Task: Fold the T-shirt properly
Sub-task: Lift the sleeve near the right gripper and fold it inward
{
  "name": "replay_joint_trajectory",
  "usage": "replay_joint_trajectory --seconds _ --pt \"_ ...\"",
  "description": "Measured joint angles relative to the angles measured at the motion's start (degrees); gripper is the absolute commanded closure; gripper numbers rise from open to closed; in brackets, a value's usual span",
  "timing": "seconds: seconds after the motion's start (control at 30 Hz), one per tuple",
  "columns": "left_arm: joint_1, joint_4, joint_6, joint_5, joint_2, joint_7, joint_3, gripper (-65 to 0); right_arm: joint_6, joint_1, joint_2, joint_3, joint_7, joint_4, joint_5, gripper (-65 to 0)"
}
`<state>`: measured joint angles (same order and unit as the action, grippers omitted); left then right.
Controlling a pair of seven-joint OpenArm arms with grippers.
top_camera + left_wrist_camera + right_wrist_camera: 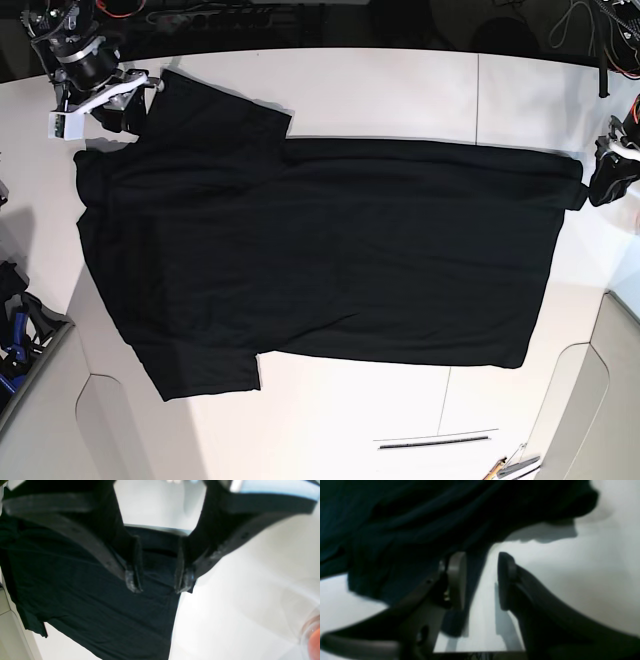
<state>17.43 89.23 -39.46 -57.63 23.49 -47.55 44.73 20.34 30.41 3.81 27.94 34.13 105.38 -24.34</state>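
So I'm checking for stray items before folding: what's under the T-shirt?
Only the white table shows around the flat-spread black T-shirt. No lumps stand out, but whatever lies beneath the cloth, and its underside, is covered.

My overhead view is bright and evenly lit, and the white surface (pixel 380 90) glares pale around the T-shirt (pixel 330 260), whose black cloth swallows nearly all fold detail. From my left wrist the surface washes out to white and my left gripper (pixel 157 580) is soft with blur. My right wrist view is dim, smeared and out of focus, a grey shadow lying under the cloth edge
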Motion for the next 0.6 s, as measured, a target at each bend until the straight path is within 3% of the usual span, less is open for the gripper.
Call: replay_joint_trajectory --seconds 0.13,0.37,0.6 --pt "0.0 0.0 0.0 0.0 0.0 0.0 0.0 -24.2 0.04 -0.61 -0.04 0.02 -0.92 -4.55 -0.52 -21.5" --pt "0.0 0.0 0.0 0.0 0.0 -0.04 0.0 -24.2 1.33 -0.79 0.0 0.17 -2.38 -9.4 -8.15 -21.5" --pt "0.0 0.0 0.0 0.0 0.0 -0.04 0.0 -24.2 5.44 -0.87 -0.02 -1.46 -1.31 -9.77 -13.46 -21.5"
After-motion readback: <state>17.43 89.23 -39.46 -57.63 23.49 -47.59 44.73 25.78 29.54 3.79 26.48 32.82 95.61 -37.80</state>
